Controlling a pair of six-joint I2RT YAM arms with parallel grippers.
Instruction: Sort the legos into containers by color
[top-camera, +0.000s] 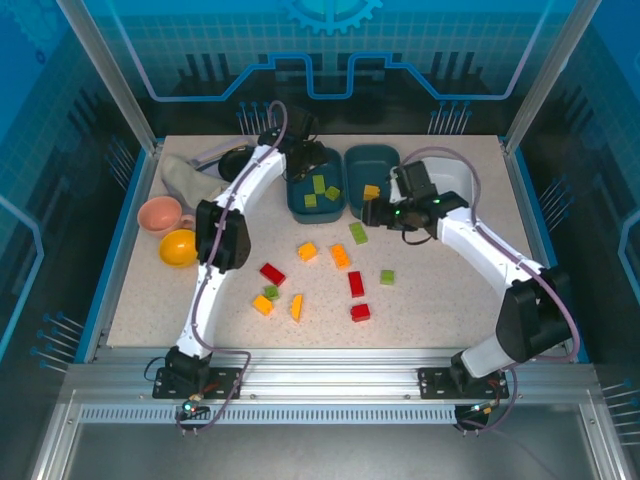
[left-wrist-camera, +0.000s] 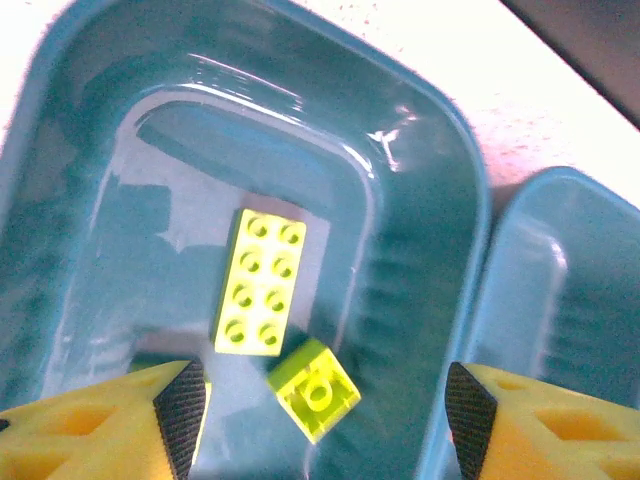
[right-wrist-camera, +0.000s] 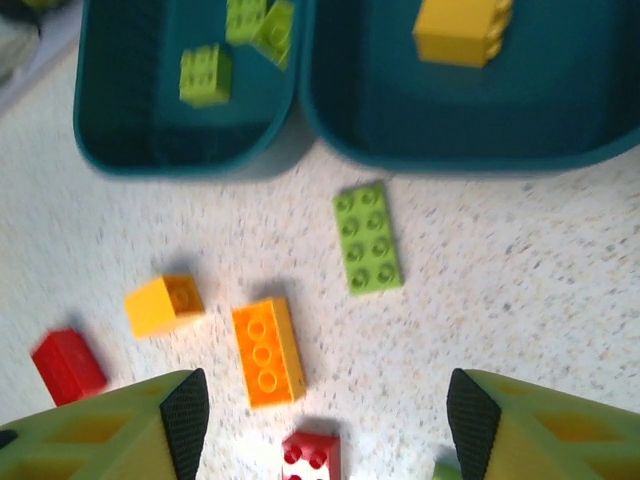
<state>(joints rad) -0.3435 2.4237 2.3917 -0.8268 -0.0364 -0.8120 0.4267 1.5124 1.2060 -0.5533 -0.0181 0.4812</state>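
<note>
Speckled table (top-camera: 430, 310) carries loose red, orange and green legos (top-camera: 340, 256) near its middle. Three green ones lie in the left teal tub (left-wrist-camera: 440, 180). One yellow brick (right-wrist-camera: 455, 30) sits in the right teal tub (right-wrist-camera: 580, 120) just beside it. The left gripper (left-wrist-camera: 318, 420) hangs over the left teal tub, fingers apart and empty. The right gripper (right-wrist-camera: 318, 420) hovers above the loose legos, likewise spread, holding nothing.
</note>
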